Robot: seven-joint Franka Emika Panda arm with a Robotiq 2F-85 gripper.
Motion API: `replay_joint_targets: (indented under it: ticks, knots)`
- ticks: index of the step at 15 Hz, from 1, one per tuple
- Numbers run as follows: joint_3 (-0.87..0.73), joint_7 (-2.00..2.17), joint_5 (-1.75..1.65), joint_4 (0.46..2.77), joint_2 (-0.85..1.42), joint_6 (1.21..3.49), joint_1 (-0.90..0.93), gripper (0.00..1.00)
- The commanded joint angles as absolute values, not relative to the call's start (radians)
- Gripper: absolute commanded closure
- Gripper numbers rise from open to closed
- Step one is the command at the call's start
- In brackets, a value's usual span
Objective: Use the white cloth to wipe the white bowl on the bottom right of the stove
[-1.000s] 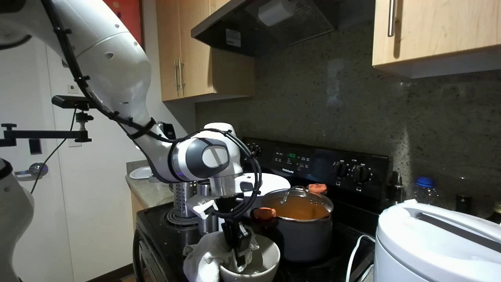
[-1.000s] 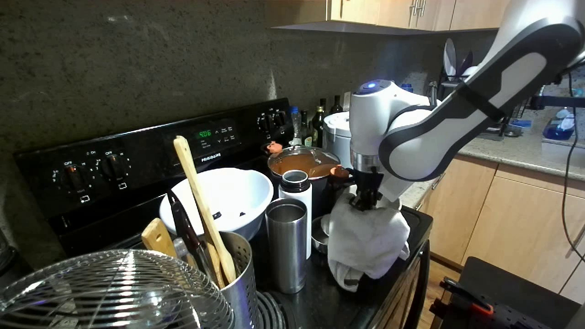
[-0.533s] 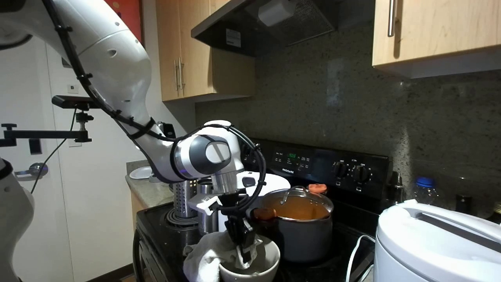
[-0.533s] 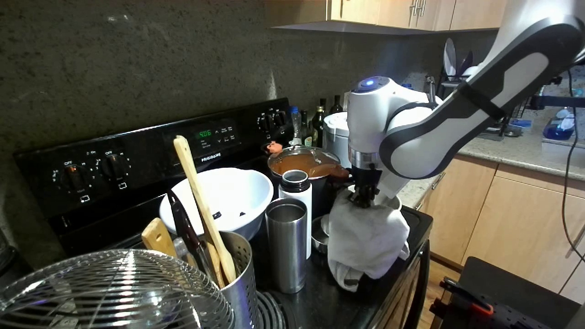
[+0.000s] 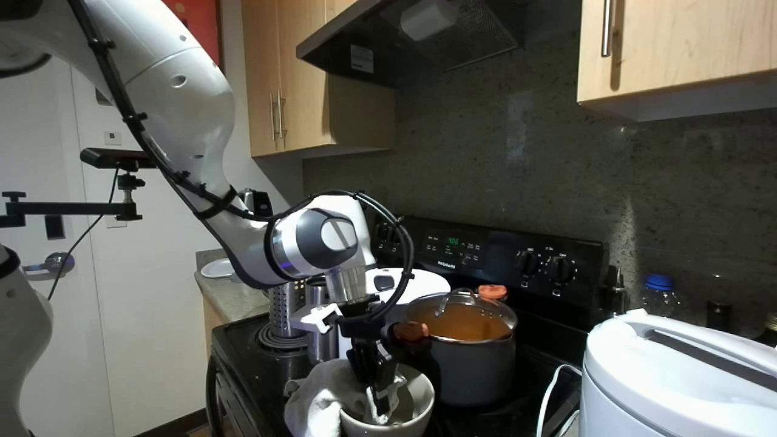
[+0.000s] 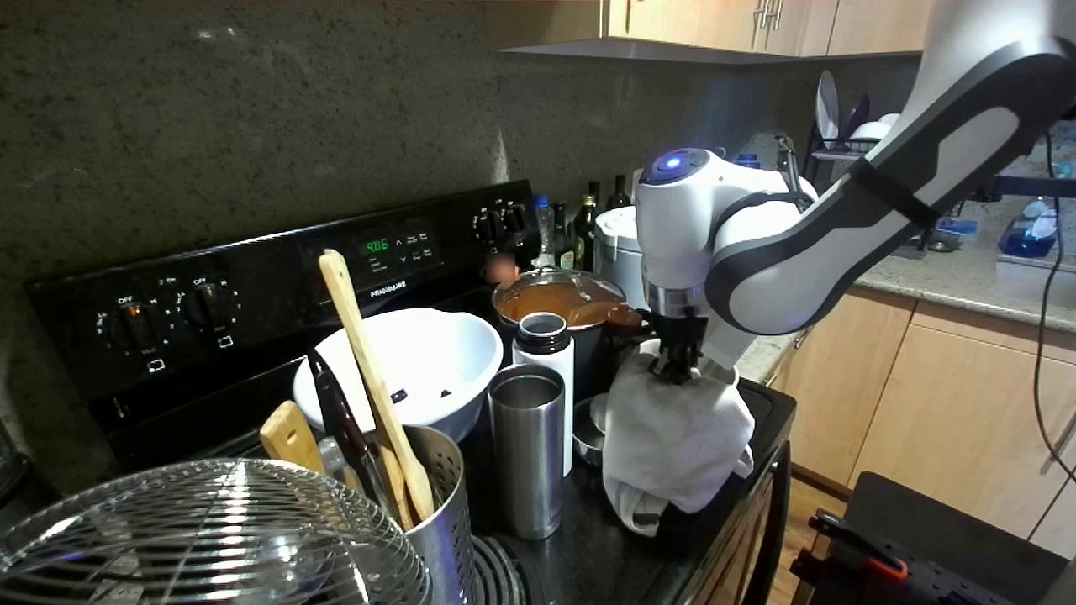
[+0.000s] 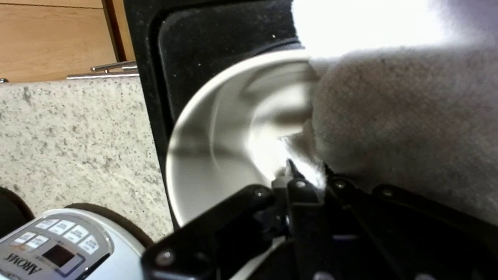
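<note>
The white bowl (image 5: 419, 400) stands upright on the black stove's front corner. It also shows in the wrist view (image 7: 194, 155); in an exterior view only a bit of its rim (image 6: 733, 374) shows behind the cloth. The white cloth (image 5: 322, 394) drapes over one side of the bowl and hangs down outside it, seen broadly in an exterior view (image 6: 672, 445) and the wrist view (image 7: 400, 116). My gripper (image 5: 382, 408) points down into the bowl, its jaws closed on a bunched part of the cloth, seen between the fingertips in the wrist view (image 7: 307, 167). The fingertips' contact with the bowl's bottom is unclear.
A lidded pot (image 5: 476, 373) with orange handles stands right behind the bowl. A rice cooker (image 5: 661, 388) stands on the counter beside the stove. A steel tumbler (image 6: 528, 462), a white bottle (image 6: 559, 361), a large white bowl (image 6: 454, 344) and a utensil holder (image 6: 450, 504) share the stovetop.
My gripper has shifted a little toward the bowl's middle, rising slightly and then dipping again. The cloth in its jaws has moved with it; the hanging cloth and the bowl look still.
</note>
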State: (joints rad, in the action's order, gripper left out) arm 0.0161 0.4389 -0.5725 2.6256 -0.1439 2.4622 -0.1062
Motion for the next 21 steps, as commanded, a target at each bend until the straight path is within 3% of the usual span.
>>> replay_joint_targets:
  ticks: [1,7,21]
  knots:
    - [0.009,0.391,-0.468,2.603,-0.127,2.446,-0.089,0.95]
    - [0.009,0.414,-0.415,2.598,-0.135,2.484,-0.102,0.95]
    - [0.008,0.674,-0.811,2.571,-0.116,2.378,-0.122,0.95]
